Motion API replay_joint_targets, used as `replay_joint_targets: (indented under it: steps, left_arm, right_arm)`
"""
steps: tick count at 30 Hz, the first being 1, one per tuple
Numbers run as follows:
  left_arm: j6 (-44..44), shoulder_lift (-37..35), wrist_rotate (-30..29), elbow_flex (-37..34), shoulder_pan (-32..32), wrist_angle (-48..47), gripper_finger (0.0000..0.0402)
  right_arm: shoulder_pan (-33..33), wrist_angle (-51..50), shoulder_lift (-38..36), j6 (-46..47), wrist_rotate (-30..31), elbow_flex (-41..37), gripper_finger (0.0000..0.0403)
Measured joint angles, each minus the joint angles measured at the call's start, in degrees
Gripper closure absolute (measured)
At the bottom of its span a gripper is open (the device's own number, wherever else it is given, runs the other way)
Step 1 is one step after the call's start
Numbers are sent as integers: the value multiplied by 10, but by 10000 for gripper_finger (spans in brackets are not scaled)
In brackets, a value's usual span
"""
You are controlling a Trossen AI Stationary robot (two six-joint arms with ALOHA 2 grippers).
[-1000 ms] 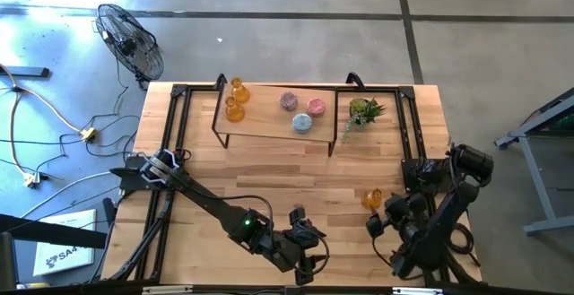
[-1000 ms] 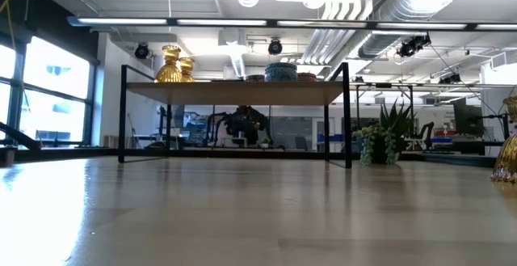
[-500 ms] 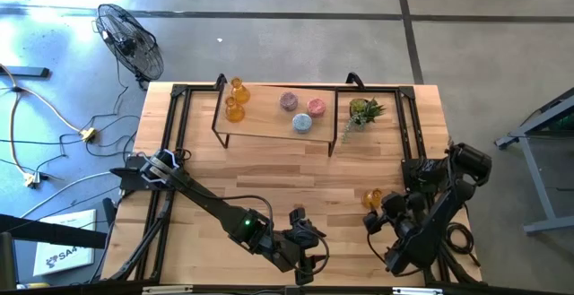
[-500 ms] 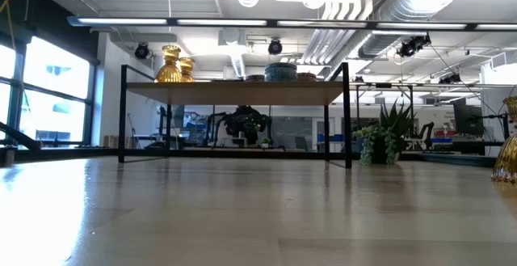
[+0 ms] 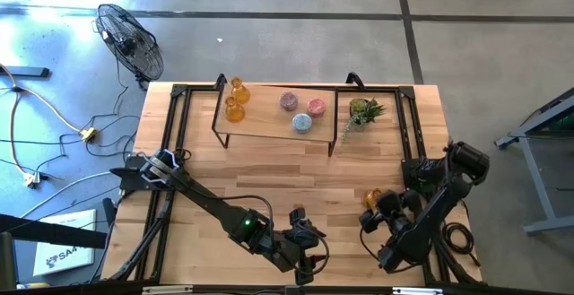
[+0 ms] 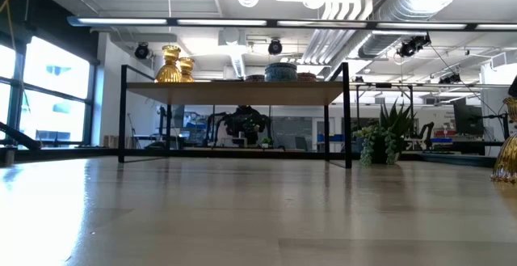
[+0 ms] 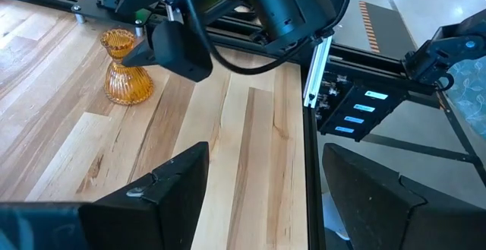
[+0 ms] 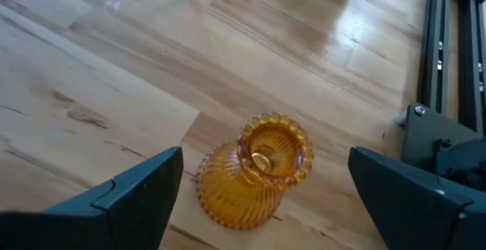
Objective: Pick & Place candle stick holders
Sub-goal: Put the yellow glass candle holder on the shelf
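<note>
A ribbed, bottle-shaped amber glass candle stick holder (image 8: pixel 254 172) stands upright and alone on the wooden counter (image 5: pixel 269 178), toward the right arm's side and well apart from the small wooden shelf on black metal legs (image 5: pixel 278 125) at the far edge. That shelf already carries five holders: two amber bottle-shaped ones (image 5: pixel 236 99) at its left end, and two pink rounded ones (image 5: pixel 302 104) with a light blue rounded one (image 5: pixel 302 123) nearer the middle. A small spiky green potted plant (image 5: pixel 363 111) sits on the counter just beside the shelf's right legs. The right gripper (image 5: pixel 369 216) hangs just beside and above the lone amber holder; its jaws are spread wide, released and empty, with the holder standing between them in the right wrist view but no contact visible. The step in hand looks like the approach to the last pick, with five of six pieces seemingly placed. The next move calls for lowering so the jaws straddle the narrow neck or the ribbed body squarely, then closing gently, since the glass is smooth and the flared base could tip if one jaw touches first. The left gripper (image 5: pixel 303 241) waits near the front edge of the counter, its jaws likewise parted and holding nothing.
</note>
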Motion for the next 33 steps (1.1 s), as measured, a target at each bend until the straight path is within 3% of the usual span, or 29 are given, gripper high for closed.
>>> replay_joint_targets:
  steps: [9, 13, 25, 33]
  left_arm:
    - [0, 0, 0, 0, 0, 0, 149]
    - [0, 0, 0, 0, 0, 0, 149]
    - [0, 0, 0, 0, 0, 0, 149]
    - [0, 0, 0, 0, 0, 0, 149]
  right_arm:
    - [-12, 135, 0, -6, -30, -95, 36]
    - [-10, 175, 0, -5, -7, -130, 36]
    - [-11, 167, 0, 2, 43, -135, 41]
    - [-16, 166, 0, 3, 38, -135, 103]
